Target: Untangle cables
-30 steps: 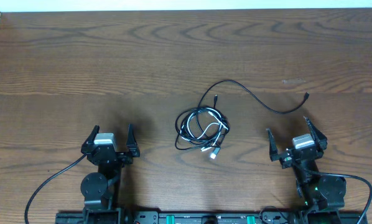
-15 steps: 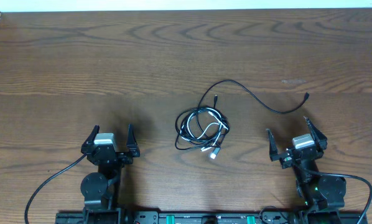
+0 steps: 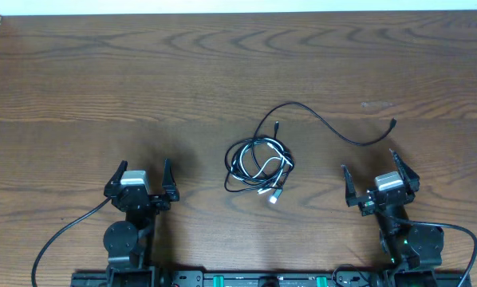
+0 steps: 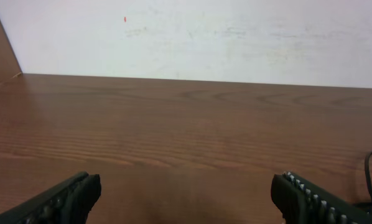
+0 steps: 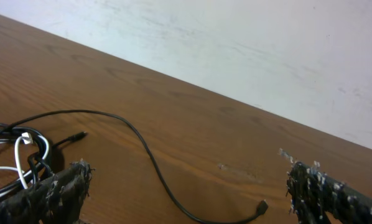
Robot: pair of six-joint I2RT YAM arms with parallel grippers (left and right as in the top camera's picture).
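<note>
We see the cables (image 3: 258,166) in one tangled pile on the table (image 3: 143,72), near the middle and a bit toward the right arm, ahead of both arms. The pile is black loops with white and grey cords mixed in, and a light plug (image 3: 275,196) sticks out at its near edge. One black cord (image 3: 334,131) leaves the pile, arcs toward the far side, then curves right. Its end plug (image 3: 393,123) lies just ahead of the right gripper (image 3: 368,161), not touching it. The left gripper (image 3: 145,166) sits well left of the pile. Both grippers are spread wide with nothing between the jaws. In the left wrist view we get bare wood between the fingers (image 4: 68,196) and a bit of black cord at the right edge. In the right wrist view the black cord crosses the wood ahead of that gripper, with white loops (image 5: 24,152) at left.
</note>
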